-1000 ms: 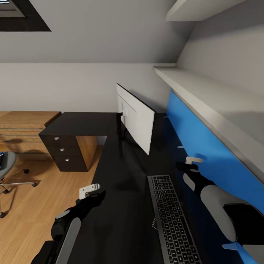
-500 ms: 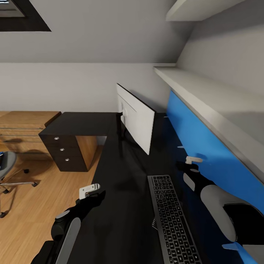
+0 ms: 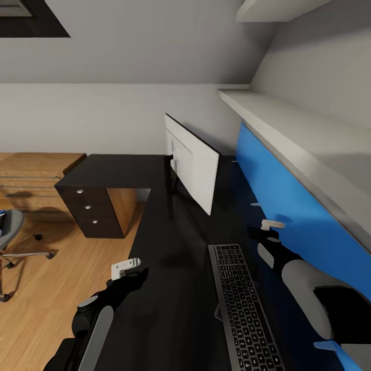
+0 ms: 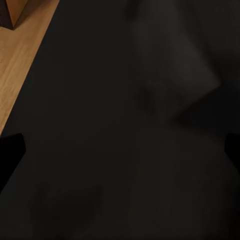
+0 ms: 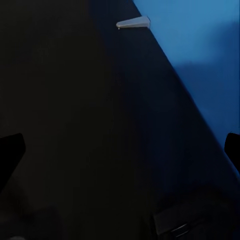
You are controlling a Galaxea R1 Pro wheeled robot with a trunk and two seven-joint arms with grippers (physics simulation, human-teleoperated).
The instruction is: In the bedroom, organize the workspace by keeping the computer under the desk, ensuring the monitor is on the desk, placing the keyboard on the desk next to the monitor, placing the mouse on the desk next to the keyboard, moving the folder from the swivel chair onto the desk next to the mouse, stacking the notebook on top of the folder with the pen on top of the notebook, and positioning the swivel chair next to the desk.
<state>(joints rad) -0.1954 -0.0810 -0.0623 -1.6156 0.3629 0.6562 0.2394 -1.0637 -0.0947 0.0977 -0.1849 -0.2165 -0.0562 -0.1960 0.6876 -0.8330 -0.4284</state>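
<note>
Closest to you, the keyboard (image 3: pixel 242 304) lies flat on the desk (image 3: pixel 170 288), running lengthwise away from you, and both arms hang just over the black top on either side of it. The left gripper (image 3: pixel 126 269) sits off the keyboard's left side, the right gripper (image 3: pixel 271 225) just past its far right corner, near the blue panel (image 3: pixel 288 206). Both wrist cams show dark fingertips spread to the frame edges with nothing between them, so both are released and empty.

Beyond the keyboard, the monitor (image 3: pixel 193 165) stands upright on the desk, seen edge-on from its white back. Further left of the keyboard, the three-drawer unit (image 3: pixel 87 208) holds up the short leg of the desk, and the swivel chair (image 3: pixel 10 232) sits well apart on the wood floor, cut off by the frame, with a sliver of blue on its seat, maybe the folder.

Biggest risk I see: swinging away toward the chair with the arms this low could let the right forearm clip the keyboard or the monitor.

The right wrist cam catches a small white bracket (image 5: pixel 132 23) on the panel up close plus a keyboard corner; the head cam gives the whole layout.
</note>
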